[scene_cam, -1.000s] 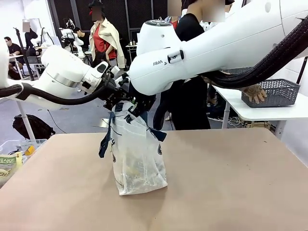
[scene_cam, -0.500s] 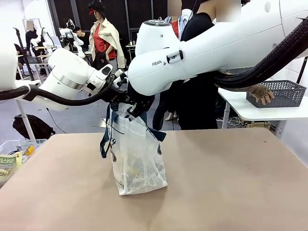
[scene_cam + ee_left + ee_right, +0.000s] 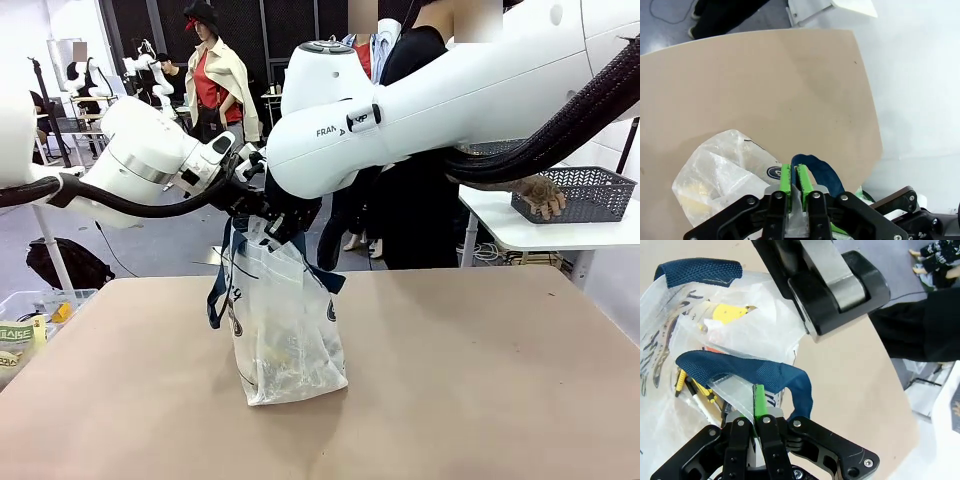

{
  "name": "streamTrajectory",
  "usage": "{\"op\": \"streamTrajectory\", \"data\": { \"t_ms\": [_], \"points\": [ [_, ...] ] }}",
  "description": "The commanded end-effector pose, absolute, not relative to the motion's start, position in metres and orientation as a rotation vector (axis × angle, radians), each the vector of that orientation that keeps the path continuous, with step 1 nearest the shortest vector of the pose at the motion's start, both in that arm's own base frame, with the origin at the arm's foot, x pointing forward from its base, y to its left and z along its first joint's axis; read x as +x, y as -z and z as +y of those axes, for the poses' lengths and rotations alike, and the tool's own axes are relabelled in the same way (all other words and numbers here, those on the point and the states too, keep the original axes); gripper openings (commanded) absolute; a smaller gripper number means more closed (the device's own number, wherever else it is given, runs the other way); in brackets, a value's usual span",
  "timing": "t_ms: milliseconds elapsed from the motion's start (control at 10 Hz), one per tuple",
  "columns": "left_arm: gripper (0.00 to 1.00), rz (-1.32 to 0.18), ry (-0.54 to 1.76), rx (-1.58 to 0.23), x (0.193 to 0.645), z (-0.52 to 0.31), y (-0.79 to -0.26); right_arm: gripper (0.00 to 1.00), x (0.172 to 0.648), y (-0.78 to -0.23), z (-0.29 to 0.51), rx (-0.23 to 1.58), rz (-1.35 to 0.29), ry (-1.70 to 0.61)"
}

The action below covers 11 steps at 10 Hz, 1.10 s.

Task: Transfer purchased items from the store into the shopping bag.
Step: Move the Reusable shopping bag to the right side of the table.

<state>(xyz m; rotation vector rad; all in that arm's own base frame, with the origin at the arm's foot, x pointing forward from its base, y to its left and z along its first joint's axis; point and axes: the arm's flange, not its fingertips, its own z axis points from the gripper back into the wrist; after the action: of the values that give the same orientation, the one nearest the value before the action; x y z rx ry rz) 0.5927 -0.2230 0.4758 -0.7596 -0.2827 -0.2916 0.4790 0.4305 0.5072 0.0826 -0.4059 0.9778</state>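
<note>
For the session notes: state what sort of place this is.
Probably a robotics lab or test hall, not a real shop: a plain brown table carrying one plastic bag, more white tables behind, and cables on a bare grey floor.

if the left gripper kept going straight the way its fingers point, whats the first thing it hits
Judging by its wrist view, the left gripper, shut on the shopping bag at its rim, points down at the table. It would crush the bag's top first, then likely meet the tabletop; depth is unclear.
</note>
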Motion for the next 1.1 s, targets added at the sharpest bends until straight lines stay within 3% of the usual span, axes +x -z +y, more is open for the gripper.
{"op": "streamTrajectory", "data": {
  "t_ms": [0,700,800,1000],
  "points": [
    [0.0,-0.244,0.293,-0.743,0.598,-0.223,-0.476,0.0,0.478,-0.505,0.43,0.072,-0.408,-0.979],
    [0.0,-0.241,0.278,-0.722,0.596,-0.223,-0.474,0.0,0.467,-0.506,0.429,0.074,-0.462,-0.93],
    [0.0,-0.24,0.277,-0.721,0.596,-0.223,-0.473,0.07,0.459,-0.509,0.426,0.084,-0.459,-0.908],
    [0.0,-0.241,0.28,-0.724,0.596,-0.222,-0.472,0.46,0.443,-0.516,0.417,0.076,-0.492,-0.871]
  ]
}}
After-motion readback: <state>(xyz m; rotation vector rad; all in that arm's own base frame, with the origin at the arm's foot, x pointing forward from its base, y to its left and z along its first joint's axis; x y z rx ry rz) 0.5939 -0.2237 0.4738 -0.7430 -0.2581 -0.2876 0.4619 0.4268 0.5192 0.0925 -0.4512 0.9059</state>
